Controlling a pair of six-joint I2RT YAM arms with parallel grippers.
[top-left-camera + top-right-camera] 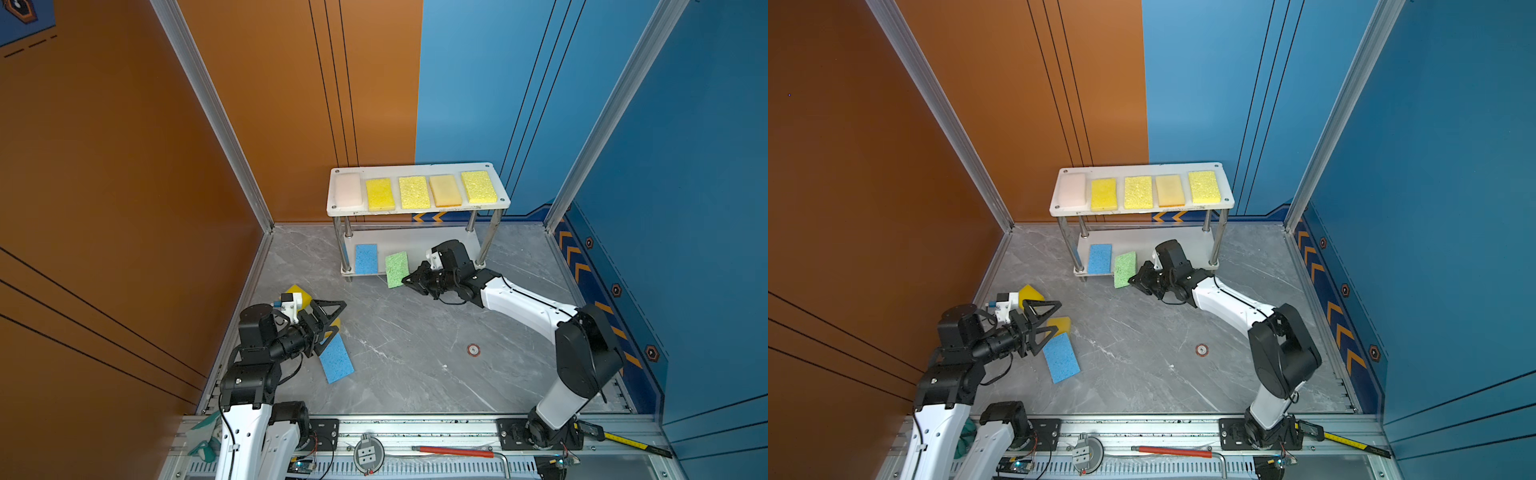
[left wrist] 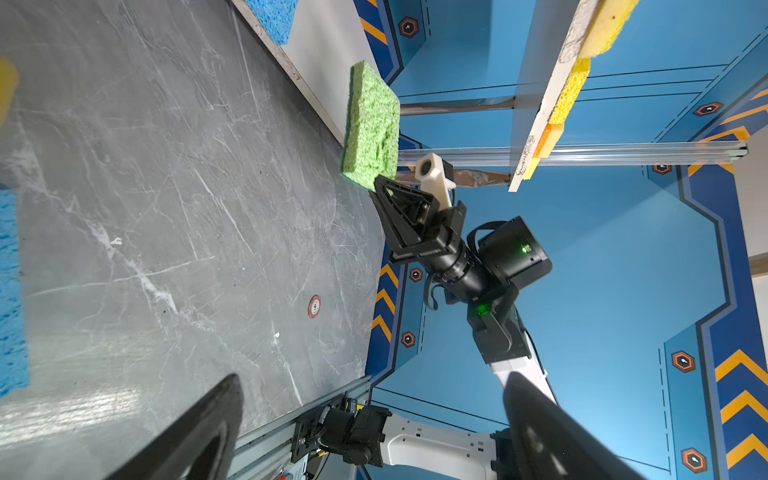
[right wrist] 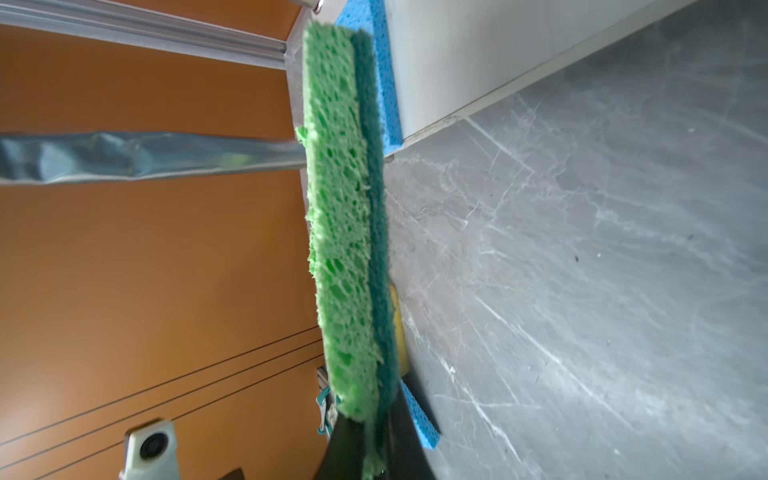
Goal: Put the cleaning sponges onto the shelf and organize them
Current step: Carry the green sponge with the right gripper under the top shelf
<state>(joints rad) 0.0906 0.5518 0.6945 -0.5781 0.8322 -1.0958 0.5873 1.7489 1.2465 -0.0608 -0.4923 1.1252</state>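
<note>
While the left tool [image 1: 341, 316] gapes wide, the right tool [image 1: 404, 281] grips the green sponge [image 1: 396, 269], lengthwise toward the shelf [image 1: 415, 210].

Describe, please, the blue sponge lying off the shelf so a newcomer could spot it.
Look at the left side of the grey table, in front of the shelf, where the open left gripper hovers. The blue sponge lies flat beside that gripper. Its neighbours are yellow sponges; the other blue sponge sits on the shelf's lower board.
</note>
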